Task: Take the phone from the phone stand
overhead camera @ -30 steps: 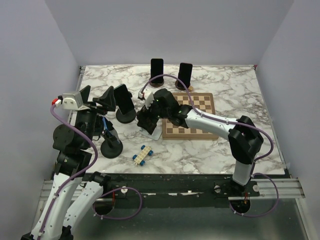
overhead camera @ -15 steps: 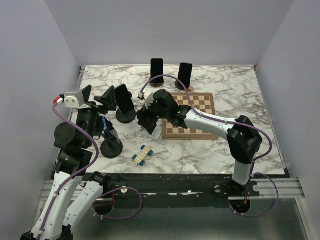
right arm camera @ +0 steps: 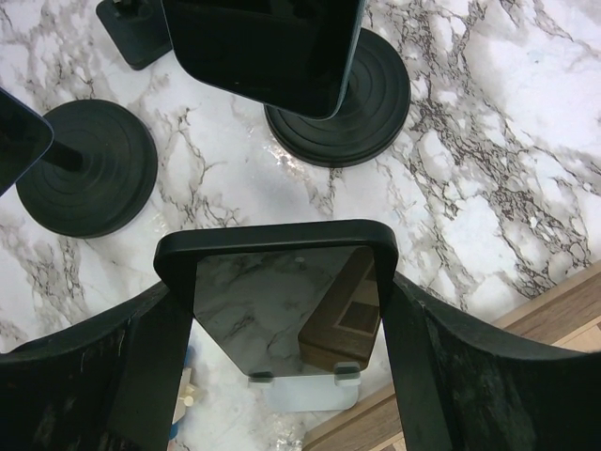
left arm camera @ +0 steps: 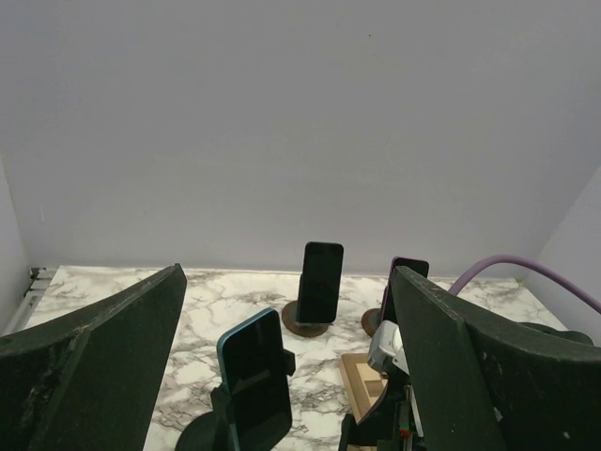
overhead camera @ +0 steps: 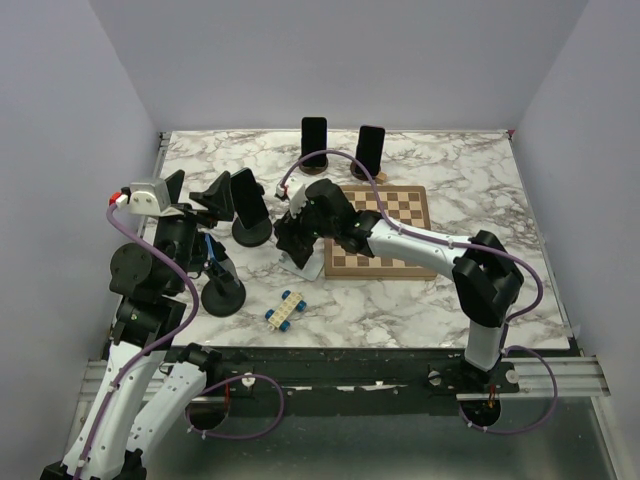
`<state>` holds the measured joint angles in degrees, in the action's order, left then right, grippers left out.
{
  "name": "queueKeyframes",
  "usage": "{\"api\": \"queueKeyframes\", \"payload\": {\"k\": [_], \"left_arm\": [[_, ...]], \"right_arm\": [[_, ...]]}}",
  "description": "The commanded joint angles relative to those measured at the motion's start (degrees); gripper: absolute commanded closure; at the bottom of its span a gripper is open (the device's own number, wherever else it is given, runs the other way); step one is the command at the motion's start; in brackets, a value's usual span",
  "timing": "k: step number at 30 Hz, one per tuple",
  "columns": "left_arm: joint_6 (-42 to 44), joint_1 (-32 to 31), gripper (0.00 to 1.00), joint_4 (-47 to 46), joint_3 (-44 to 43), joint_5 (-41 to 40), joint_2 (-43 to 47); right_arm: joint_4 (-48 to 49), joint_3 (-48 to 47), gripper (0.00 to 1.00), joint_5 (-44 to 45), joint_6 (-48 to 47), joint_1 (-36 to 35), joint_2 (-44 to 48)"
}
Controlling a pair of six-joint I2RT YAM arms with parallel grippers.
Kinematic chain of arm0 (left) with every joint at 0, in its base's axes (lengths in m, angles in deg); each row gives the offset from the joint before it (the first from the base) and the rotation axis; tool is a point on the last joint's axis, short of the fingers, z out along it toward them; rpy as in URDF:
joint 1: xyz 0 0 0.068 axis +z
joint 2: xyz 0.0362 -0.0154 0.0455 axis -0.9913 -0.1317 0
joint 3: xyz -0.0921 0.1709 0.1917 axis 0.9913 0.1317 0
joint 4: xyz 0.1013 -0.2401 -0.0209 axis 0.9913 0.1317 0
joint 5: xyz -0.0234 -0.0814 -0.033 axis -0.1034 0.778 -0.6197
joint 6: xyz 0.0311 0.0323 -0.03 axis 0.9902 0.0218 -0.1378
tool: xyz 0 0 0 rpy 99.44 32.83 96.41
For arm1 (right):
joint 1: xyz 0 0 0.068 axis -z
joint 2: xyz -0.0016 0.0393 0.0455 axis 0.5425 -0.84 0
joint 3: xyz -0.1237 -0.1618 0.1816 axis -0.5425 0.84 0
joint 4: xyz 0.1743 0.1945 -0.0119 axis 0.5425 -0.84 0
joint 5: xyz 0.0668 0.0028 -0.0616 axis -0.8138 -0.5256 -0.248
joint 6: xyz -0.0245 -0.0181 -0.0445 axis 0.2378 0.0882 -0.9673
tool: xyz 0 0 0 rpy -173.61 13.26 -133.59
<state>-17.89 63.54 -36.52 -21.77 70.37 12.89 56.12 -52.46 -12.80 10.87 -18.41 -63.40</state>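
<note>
Nearest, the left end effector (left arm camera: pixel 288 282) hangs released, its fingers spread wide around nothing. Just beyond, beside the chessboard (overhead camera: pixel 385 225), the phone (right arm camera: pixel 282 315) leans in its pale stand (right arm camera: pixel 300 395) on the bench (overhead camera: pixel 450 300). The right end effector (right arm camera: pixel 286 287) brackets it, one finger at each long edge; whether they clench it, I cannot tell. The step in hand looks like securing the grasp. The next move calls for a firm pinch, then a lift along the phone's lean, clear of the cradle lip and of the round black stand (right arm camera: pixel 338 103) behind.
</note>
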Motion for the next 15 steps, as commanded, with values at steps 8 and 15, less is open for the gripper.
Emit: {"api": "queueKeyframes", "payload": {"k": [8, 15], "left_arm": [[-0.67, -0.35, 0.01, -0.11, 0.32, 1.43, -0.30], [-0.76, -0.34, 0.01, -0.03, 0.23, 1.70, -0.56]], "right_arm": [[-2.66, -1.64, 0.52, 3.15, 3.79, -0.29, 4.29], [-3.73, -2.14, 0.65, 3.15, 5.98, -0.24, 8.40]]}}
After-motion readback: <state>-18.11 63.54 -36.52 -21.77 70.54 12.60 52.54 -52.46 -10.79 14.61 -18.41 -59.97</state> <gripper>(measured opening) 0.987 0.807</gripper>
